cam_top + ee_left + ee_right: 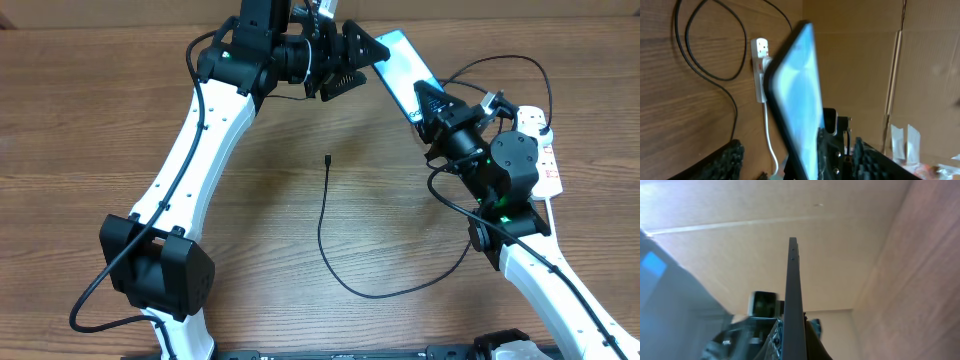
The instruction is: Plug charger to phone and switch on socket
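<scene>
While the right gripper pinches the phone by one end above the table, the left gripper stands spread around its other end. Such a thin hold could let the phone twist or drop; the charger lies loose below. No writing is legible.
</scene>
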Tool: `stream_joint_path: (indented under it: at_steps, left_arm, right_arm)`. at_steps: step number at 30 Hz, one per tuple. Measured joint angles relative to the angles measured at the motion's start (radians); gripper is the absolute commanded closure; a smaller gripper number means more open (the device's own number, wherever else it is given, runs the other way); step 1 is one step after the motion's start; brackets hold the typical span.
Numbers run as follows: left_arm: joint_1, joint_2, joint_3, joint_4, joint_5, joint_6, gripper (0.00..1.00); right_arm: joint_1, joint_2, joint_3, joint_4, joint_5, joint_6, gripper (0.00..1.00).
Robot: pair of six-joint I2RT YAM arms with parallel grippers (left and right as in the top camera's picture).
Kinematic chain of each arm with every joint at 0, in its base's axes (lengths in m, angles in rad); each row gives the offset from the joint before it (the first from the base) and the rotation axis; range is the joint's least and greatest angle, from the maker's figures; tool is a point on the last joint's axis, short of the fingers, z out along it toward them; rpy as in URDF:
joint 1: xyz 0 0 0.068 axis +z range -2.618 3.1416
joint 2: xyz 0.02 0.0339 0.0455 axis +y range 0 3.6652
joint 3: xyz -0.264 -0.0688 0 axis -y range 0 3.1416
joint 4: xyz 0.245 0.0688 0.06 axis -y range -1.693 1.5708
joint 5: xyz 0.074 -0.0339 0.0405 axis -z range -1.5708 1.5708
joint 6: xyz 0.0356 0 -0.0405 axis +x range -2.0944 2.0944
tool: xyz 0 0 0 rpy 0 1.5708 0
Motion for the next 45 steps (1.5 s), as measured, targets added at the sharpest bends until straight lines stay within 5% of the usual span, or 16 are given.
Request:
stream_joint_path:
  at_steps: [13, 16, 25, 36, 45]
  left_arm:
    - [-0.013, 0.000, 0.000, 0.003, -0.058, -0.182, 0.43]
    - [-0.013, 0.000, 0.000, 0.001, -0.071, -0.190, 0.55]
    - [-0.024, 0.000, 0.000, 0.000, -0.107, -0.193, 0.58]
    - [-0.033, 0.000, 0.000, -0.005, -0.135, -0.193, 0.75]
    - [-0.033, 0.000, 0.000, -0.008, -0.138, -0.185, 0.74]
  right_arm:
    - [0.139, 0.041, 0.002, 0.002, 0.131, 0.140, 0.96]
    - [0.146, 0.041, 0.002, 0.008, 0.149, 0.151, 0.96]
    - [0.146, 0.041, 0.004, 0.008, 0.163, 0.181, 0.96]
    - [0.154, 0.041, 0.005, 0.015, 0.173, 0.231, 0.96]
    - [0.154, 0.041, 0.005, 0.017, 0.166, 0.240, 0.96]
